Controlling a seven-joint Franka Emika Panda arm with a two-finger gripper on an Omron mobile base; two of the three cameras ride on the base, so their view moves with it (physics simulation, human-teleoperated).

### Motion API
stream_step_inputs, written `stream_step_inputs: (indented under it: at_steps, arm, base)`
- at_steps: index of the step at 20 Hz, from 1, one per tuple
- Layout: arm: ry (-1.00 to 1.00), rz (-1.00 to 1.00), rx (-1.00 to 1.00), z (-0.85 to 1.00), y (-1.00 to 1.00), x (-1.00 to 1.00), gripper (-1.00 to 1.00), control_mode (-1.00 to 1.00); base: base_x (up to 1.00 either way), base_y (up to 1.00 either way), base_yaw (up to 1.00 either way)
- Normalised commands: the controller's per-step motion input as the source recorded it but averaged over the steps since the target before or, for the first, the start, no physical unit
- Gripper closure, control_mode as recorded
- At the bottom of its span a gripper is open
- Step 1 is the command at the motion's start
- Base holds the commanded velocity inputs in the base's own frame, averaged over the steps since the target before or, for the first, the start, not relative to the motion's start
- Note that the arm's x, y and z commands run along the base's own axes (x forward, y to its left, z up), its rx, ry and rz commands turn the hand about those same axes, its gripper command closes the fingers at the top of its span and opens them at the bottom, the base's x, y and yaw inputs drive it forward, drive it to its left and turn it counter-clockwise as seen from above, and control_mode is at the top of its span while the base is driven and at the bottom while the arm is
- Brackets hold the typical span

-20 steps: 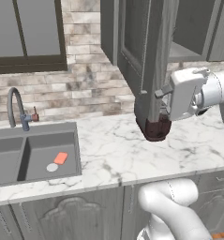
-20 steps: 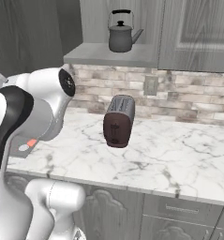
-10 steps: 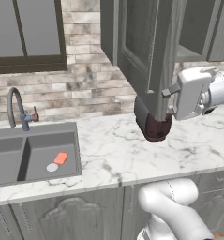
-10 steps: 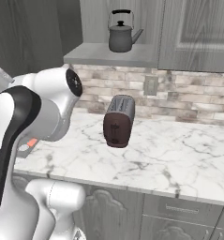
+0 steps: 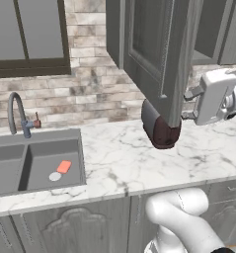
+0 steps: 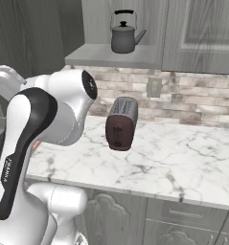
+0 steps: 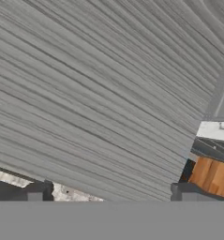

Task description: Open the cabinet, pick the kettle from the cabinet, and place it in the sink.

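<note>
Currently gripper fingers spread, empty, against open cabinet door. Kettle sits on cabinet shelf, above toaster. Risk: arm clips door edge when reaching; sink far left.

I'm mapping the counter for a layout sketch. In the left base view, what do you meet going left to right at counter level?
Faucet → sink with an orange item in its right basin → toaster → the robot's white hand.
</note>
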Motion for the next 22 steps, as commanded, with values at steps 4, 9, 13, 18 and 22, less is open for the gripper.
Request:
stream_step_inputs:
  at_steps: [4, 9, 13, 18, 22]
  arm:
    - [0.0, 0.0, 0.05, 0.07, -0.22, -0.17, -1.0, -1.0]
    - [0.0, -0.03, 0.07, 0.08, -0.21, -0.09, -1.0, -1.0]
    - [-0.04, -0.25, -0.04, 0.07, -0.18, 0.15, -1.0, -1.0]
    - [-0.18, -0.33, -0.26, 0.01, -0.15, 0.22, -1.0, -1.0]
    - [-0.2, -0.31, -0.35, 0.0, -0.12, 0.32, -1.0, -1.0]
  base:
    - [0.0, 0.0, 0.0]
    - [0.0, 0.0, 0.0]
    - [0.0, 0.0, 0.0]
    - [0.0, 0.0, 0.0]
    - [0.0, 0.0, 0.0]
